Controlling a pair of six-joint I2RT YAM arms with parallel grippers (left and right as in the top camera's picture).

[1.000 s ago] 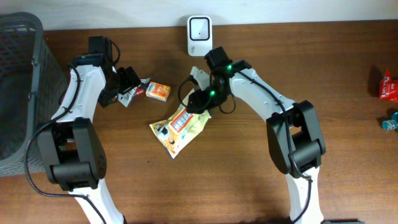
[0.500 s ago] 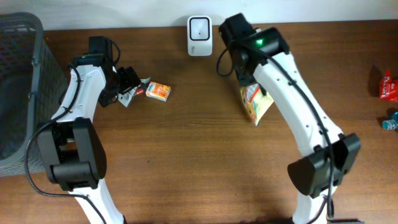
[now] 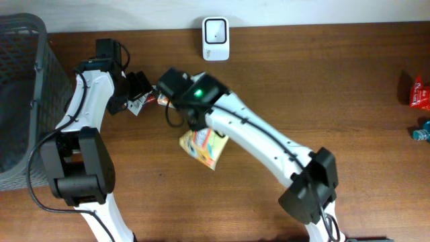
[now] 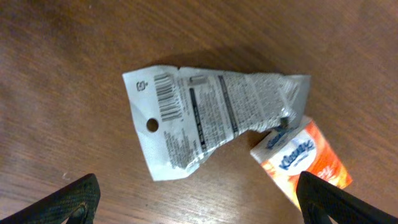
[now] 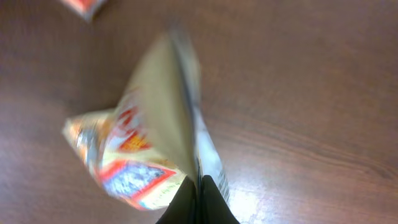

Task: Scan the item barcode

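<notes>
1. Our right end effector (image 5: pixel 200 190) is pinched tight on the top seam of the yellow snack pouch (image 3: pixel 203 145). In the right wrist view the two fingers meet with only that thin edge between them.
2. The pouch hangs below the grip with its printed face turned to one side. We cannot tell whether its lower end touches the surface (image 3: pixel 336 81).
3. From overhead, we find the pouch a little toward 9 o'clock from the middle of the surface. The white scanner (image 3: pixel 216 29) stands at the 12 o'clock edge, well apart from the pouch and at roughly 12 o'clock from it.
4. Our left end effector (image 4: pixel 199 191) is spread wide and holds nothing. It hangs over a silver packet (image 4: pixel 205 118) that lies flat on the wood.
5. In the left wrist view the silver packet shows a barcode (image 4: pixel 166 96) face up near its 10 o'clock corner.
6. An orange tissue pack (image 4: pixel 308 160) lies against the silver packet's 4 o'clock corner, touching it. From overhead, the right arm (image 3: pixel 255 138) covers part of this pack.
7. A dark mesh basket (image 3: pixel 20 81) fills the 9 o'clock edge. A red packet (image 3: pixel 419 92) and a small teal item (image 3: pixel 422 132) sit at the 3 o'clock edge, far from both end effectors.
</notes>
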